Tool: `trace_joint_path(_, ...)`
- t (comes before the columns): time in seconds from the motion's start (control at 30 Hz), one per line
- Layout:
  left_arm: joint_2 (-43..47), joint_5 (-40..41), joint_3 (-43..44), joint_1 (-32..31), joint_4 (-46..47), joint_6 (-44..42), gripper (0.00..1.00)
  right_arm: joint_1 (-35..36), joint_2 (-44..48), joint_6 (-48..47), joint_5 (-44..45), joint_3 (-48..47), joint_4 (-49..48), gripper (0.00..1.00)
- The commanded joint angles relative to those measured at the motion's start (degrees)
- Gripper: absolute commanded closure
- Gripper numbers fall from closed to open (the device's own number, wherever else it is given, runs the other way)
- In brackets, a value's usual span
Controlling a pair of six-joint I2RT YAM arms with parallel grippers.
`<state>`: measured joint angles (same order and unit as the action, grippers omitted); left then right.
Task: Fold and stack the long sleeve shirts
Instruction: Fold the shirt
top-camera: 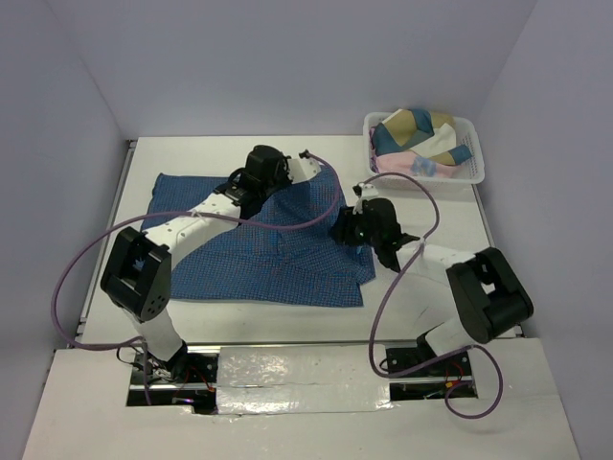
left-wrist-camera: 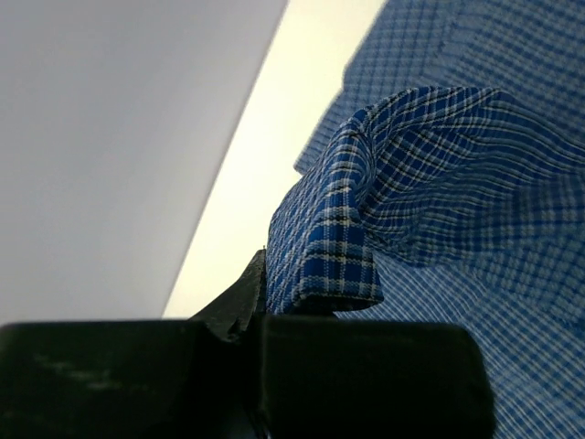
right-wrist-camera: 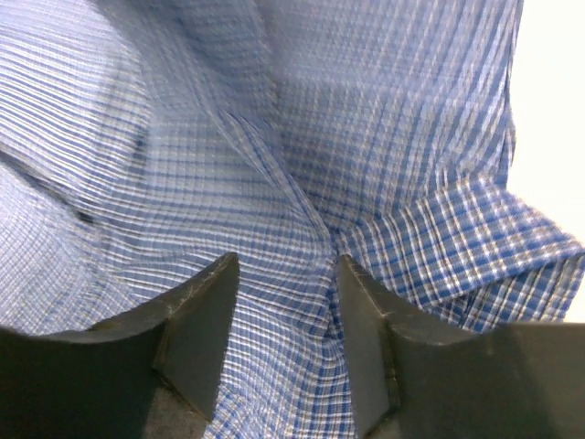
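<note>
A white table holds a blue checked long sleeve shirt spread across its middle, and a basket of clothes at its far right corner. The left gripper pinches a raised shirt fold. The right gripper stands spread over the cloth.

Shirt – matt woven cloth; basket – white plastic; tbl – smooth, matt.

The left arm stretches from the lower left up toward the centre of the overhead view. At its end the left gripper points nearer level than down, jaws pinched tight on a fold of the blue checked shirt. The right arm bends in from the lower right. Its right gripper sits low against the cloth, fingers parted.
</note>
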<state>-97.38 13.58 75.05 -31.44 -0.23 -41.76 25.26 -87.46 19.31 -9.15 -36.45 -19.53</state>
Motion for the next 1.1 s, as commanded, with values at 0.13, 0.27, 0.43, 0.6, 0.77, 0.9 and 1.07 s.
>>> trace_joint_path(0.13, -2.4, 1.2, 5.1, 0.5, 4.4, -2.5, 1.00, -1.1, 2.7, -2.2, -4.9, -4.3, -4.0, 0.79)
trace_joint_path(0.27, -1.4, 0.7, 4.2, 0.5, 5.1, -0.9, 1.00, -2.4, -4.3, 1.4, -9.0, -11.2, -3.8, 0.79)
trace_joint_path(0.43, -0.4, -1.0, 3.8, 0.6, 4.7, -0.4, 1.00, -4.2, -10.9, 0.2, -14.9, -17.3, -5.0, 0.43)
trace_joint_path(0.6, -1.1, -2.2, 6.1, 0.6, 3.2, 0.7, 1.00, -4.3, -16.8, -1.7, -19.7, -25.0, -1.2, 0.42)
trace_joint_path(0.77, -2.0, -3.8, 7.7, 0.9, 1.5, 2.0, 1.00, -4.2, -19.7, -1.5, -20.2, -27.7, -1.7, 0.41)
trace_joint_path(0.9, -2.2, -4.4, 8.4, 1.2, 0.7, 2.6, 1.00, -4.2, -22.7, -0.1, -19.2, -30.6, 0.3, 0.47)
trace_joint_path(1.07, -2.4, -4.4, 9.0, 1.4, 0.4, 2.4, 1.00, -4.4, -22.8, 0.8, -16.7, -31.4, -1.4, 0.85)
